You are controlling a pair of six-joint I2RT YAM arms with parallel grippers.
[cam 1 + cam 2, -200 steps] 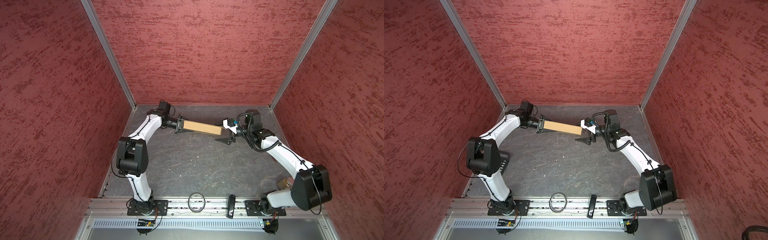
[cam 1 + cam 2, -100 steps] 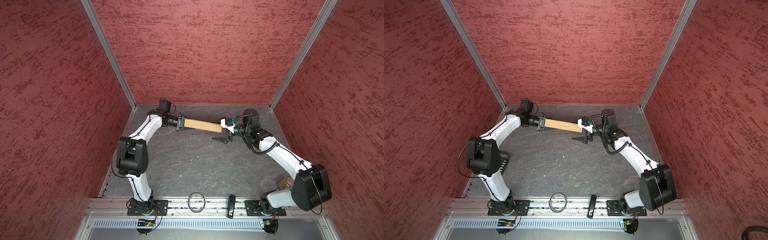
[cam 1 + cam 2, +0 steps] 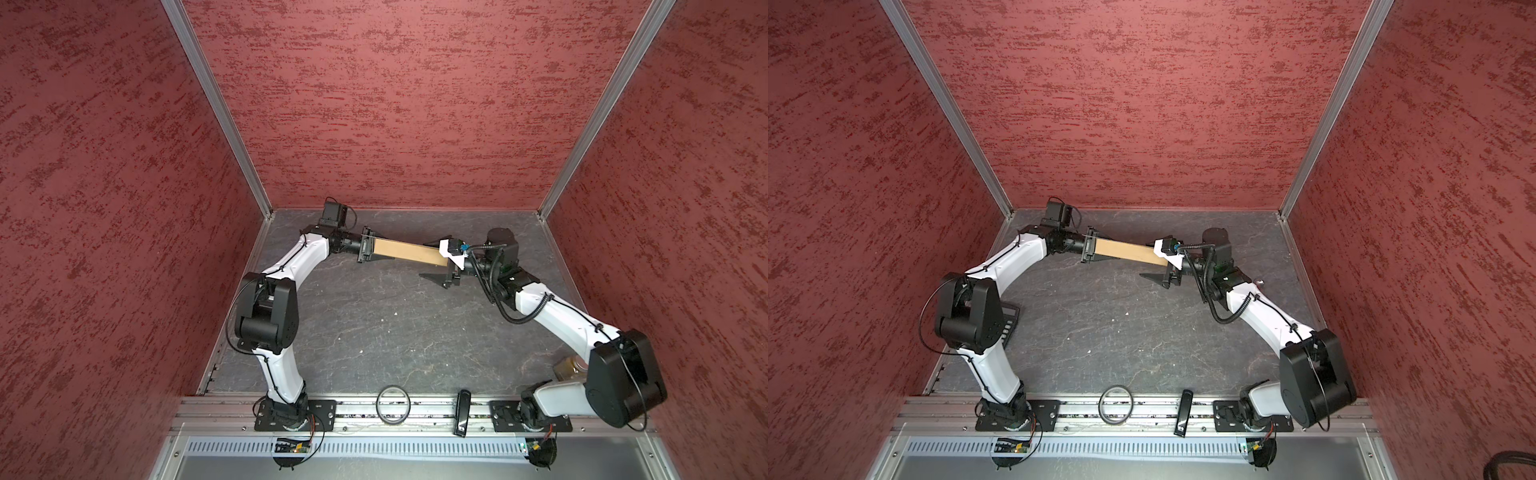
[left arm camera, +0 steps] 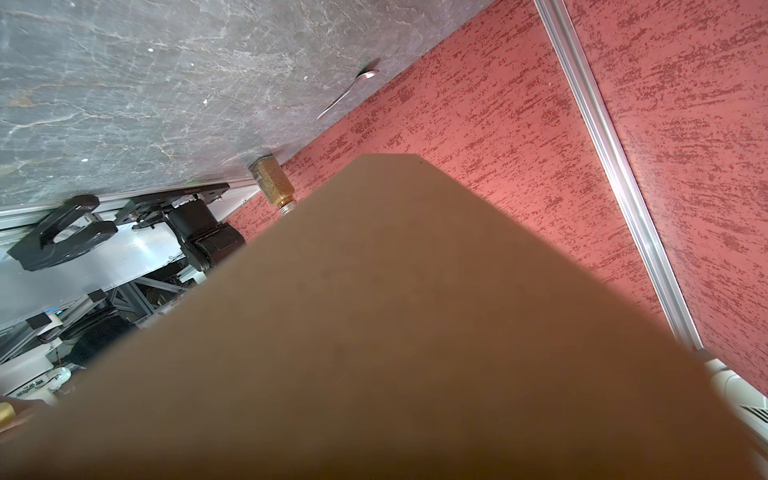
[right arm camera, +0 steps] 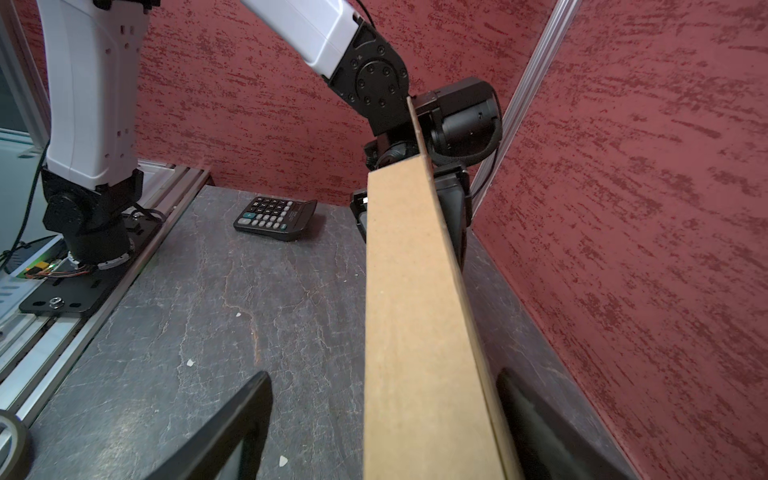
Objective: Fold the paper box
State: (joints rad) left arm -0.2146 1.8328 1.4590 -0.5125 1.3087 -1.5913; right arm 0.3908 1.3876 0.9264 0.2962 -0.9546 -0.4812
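aloft, the paper box (image 3: 409,250) in left fingers (image 3: 380,259), between spread right fingers (image 5: 232,432)

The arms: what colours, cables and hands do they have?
The left arm and right arm have white shells, black joints and thin black cables along them; the right one carries a thick ribbed black hose. The left hand and right hand are black, with flat tapered fingers.

**White-black twin arms**

Both left arm (image 3: 299,257) and right arm (image 3: 569,324): white link shells, chunky black joint housings, screwed black base plates (image 3: 291,417). Thin black cables (image 3: 271,372) along shells. Ribbed hose (image 3: 515,318) on right arm. The right gripper (image 3: 424,259) has black fingers (image 3: 436,277), white bracket (image 3: 451,251).
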